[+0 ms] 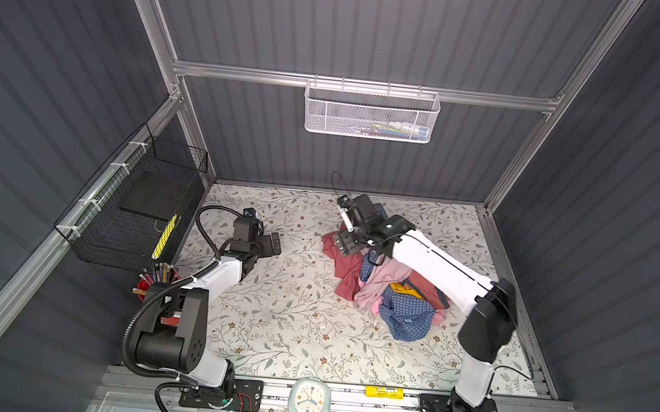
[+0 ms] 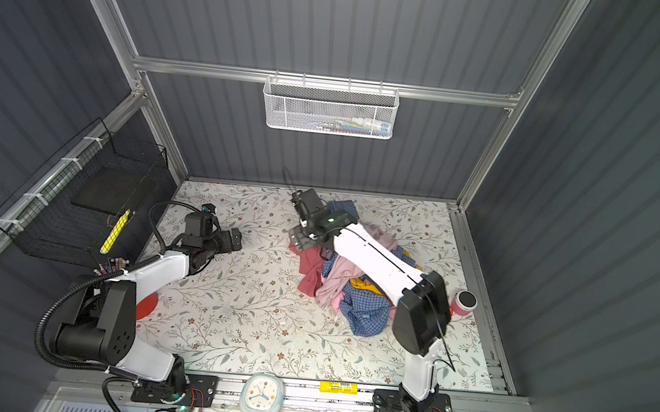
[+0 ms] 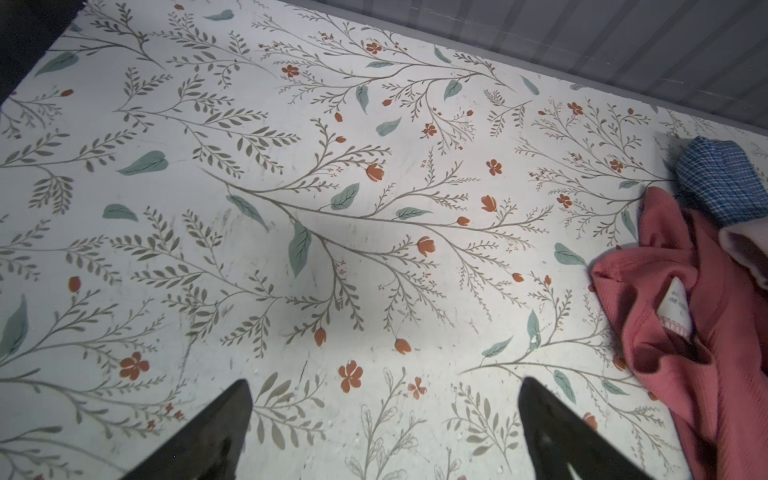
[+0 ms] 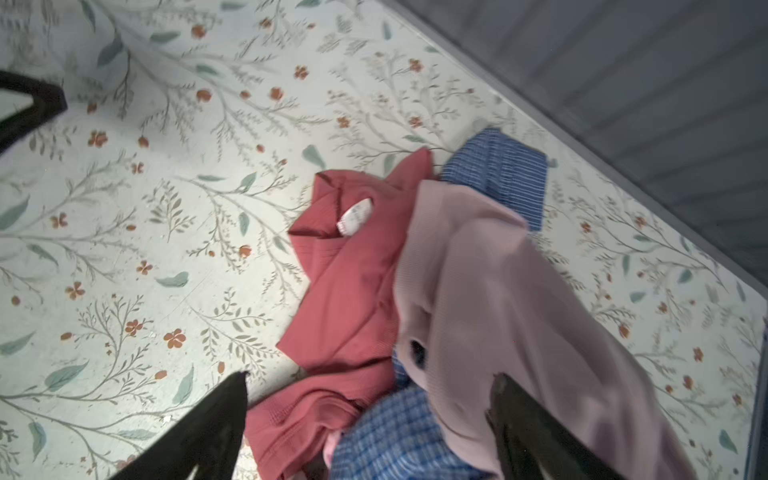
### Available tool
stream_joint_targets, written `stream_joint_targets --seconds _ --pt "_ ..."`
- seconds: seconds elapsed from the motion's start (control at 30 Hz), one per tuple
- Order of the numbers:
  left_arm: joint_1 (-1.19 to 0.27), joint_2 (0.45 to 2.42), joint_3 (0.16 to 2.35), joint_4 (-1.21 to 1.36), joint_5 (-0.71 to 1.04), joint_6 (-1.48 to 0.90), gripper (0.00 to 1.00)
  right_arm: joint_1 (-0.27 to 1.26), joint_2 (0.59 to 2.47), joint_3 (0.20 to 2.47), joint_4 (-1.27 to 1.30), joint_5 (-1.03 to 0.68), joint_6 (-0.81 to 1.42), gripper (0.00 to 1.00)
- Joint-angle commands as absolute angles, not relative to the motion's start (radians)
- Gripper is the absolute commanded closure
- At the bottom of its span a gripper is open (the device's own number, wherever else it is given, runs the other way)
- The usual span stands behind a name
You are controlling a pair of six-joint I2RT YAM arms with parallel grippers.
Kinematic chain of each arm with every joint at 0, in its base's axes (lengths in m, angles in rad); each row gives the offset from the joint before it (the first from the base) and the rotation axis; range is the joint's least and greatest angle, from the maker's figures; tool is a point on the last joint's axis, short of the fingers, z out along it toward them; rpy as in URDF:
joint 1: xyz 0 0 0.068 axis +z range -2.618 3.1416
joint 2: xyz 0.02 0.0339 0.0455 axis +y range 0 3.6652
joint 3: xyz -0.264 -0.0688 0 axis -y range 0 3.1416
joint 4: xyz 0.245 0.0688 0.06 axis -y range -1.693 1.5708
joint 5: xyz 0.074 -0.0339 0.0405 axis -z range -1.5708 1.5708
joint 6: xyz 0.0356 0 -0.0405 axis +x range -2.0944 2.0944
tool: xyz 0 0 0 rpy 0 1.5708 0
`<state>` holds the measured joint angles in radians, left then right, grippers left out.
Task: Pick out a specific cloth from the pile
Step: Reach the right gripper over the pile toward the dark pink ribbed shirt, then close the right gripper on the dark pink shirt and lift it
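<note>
The cloth, plain dusty rose-red with a white label, spills off the left side of the pile onto the floral table. In the right wrist view the cloth lies beside a pale pink garment and blue checked fabric. My right gripper hangs open just over the pile's far left part, one finger over the table beside the cloth, the other over the pale pink garment. My left gripper stands open and empty over bare table, left of the cloth.
An orange-red piece with a grey strap and yellow fabric lie in the pile. A red pencil cup and black wire basket are at the left. A pink cup stands right; a clock is at the front.
</note>
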<state>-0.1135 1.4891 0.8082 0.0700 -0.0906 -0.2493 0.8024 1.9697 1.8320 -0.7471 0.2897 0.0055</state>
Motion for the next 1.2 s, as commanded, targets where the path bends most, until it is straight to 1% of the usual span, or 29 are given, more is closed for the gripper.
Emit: stream_joint_targets --seconds 0.0,0.13,0.27,0.3,0.37,0.43,0.57,0.7,0.8,0.87,1.17 --pt "-0.11 1.447 0.793 0.035 -0.131 -0.265 0.0 0.836 2.082 1.95 -0.976 0.333 -0.055 0.1" --pt "-0.109 1.432 0.786 0.022 -0.152 -0.261 0.0 0.842 2.193 2.026 -1.038 0.325 -0.06 0.12" --pt "-0.107 1.418 0.78 0.012 -0.163 -0.259 0.0 0.842 2.264 2.054 -1.095 0.352 -0.062 0.17" --pt "-0.107 1.416 0.775 0.014 -0.164 -0.259 0.0 0.843 2.278 2.054 -1.103 0.357 -0.063 0.17" --pt "-0.107 1.413 0.772 0.01 -0.167 -0.261 0.0 0.842 2.3 2.052 -1.117 0.36 -0.063 0.19" --pt "-0.107 1.41 0.77 0.006 -0.168 -0.264 0.0 0.841 2.313 2.05 -1.118 0.344 -0.061 0.24" --pt "-0.107 1.408 0.769 0.003 -0.167 -0.265 0.0 0.841 2.34 2.049 -1.121 0.321 -0.059 0.26" --pt "-0.107 1.404 0.773 -0.004 -0.166 -0.255 0.0 0.841 2.373 2.059 -1.132 0.306 -0.068 0.34" --pt "-0.107 1.4 0.775 -0.01 -0.172 -0.247 0.0 0.833 2.391 2.057 -1.135 0.299 -0.071 0.34" --pt "-0.107 1.398 0.774 -0.012 -0.173 -0.244 0.0 0.826 2.408 2.058 -1.146 0.289 -0.071 0.39" --pt "-0.107 1.411 0.781 -0.015 -0.178 -0.244 0.0 0.821 2.426 2.05 -1.149 0.276 -0.081 0.78"
